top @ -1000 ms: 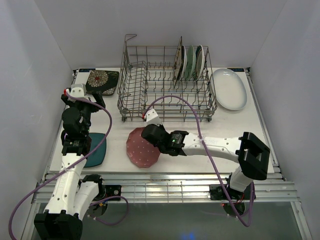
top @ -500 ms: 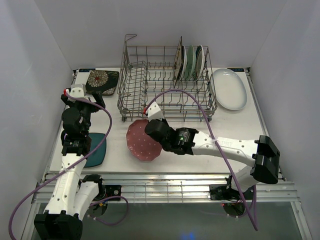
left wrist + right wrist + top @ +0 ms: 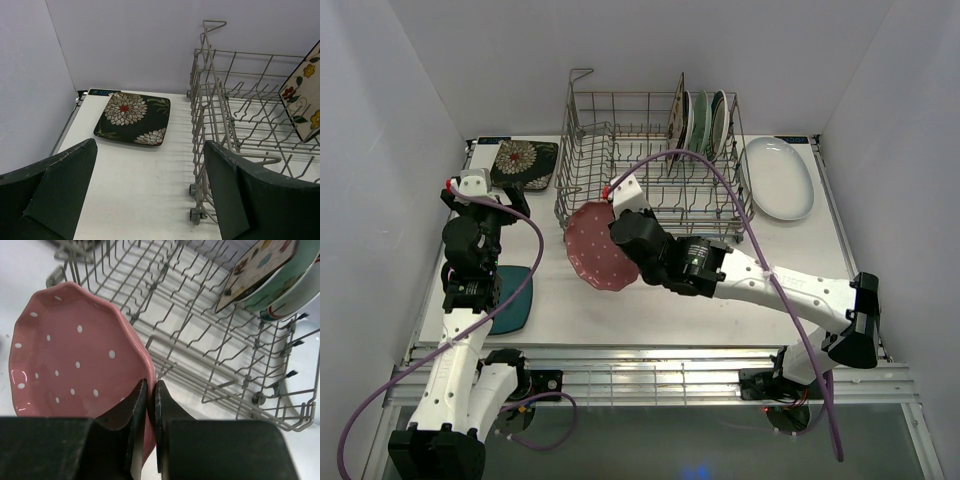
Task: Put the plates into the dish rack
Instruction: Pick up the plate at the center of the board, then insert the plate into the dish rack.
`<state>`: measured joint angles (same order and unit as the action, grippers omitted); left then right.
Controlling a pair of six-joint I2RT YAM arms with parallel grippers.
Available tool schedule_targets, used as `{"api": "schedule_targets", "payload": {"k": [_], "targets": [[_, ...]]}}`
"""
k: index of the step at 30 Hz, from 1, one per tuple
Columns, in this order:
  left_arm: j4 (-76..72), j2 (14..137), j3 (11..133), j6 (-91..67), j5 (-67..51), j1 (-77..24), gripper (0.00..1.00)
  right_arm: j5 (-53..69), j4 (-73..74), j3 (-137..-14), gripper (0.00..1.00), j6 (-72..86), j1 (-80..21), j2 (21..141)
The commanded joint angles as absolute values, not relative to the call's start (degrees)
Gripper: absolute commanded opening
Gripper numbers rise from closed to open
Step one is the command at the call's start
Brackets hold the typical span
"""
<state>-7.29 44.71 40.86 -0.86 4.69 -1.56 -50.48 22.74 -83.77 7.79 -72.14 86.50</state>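
Observation:
My right gripper is shut on the rim of the pink dotted scalloped plate and holds it tilted on edge above the table at the near left corner of the grey wire dish rack. In the right wrist view the plate sits left of the pinching fingertips, with the rack behind. Several plates stand in the rack's far right. My left gripper is open and empty near the table's left edge, facing the black floral square plate. A dark teal plate lies under the left arm.
A large white oval plate lies on the table right of the rack. White walls close in on the left, right and back. The rack's small wheels stand near my left gripper.
My right gripper has lifted the pink plate off the table and carried it back and left, up to the rack's near left corner. The left arm has not moved.

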Motion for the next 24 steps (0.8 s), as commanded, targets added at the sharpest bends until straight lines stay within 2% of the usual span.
{"api": "schedule_targets", "payload": {"k": [1, 9, 17, 24], "targets": [[-7.0, 43.8, 41.2, -0.6, 4.6, -1.3, 0.98, -58.3, 14.7, -93.1, 0.08, 4.8, -72.4, 83.8], [-7.1, 43.9, 41.0, -0.5, 4.7, -1.3, 0.98, -67.1, 13.2, -102.8, 0.08, -2.1, -71.0, 90.3], [-7.1, 43.9, 41.0, -0.6, 4.7, -1.3, 0.98, -68.4, 11.7, -110.8, 0.08, -6.9, -66.8, 94.4], [-7.3, 44.1, 41.0, -0.6, 4.4, -1.3, 0.98, -71.6, 2.1, -114.9, 0.08, -16.8, -62.8, 98.7]]}}
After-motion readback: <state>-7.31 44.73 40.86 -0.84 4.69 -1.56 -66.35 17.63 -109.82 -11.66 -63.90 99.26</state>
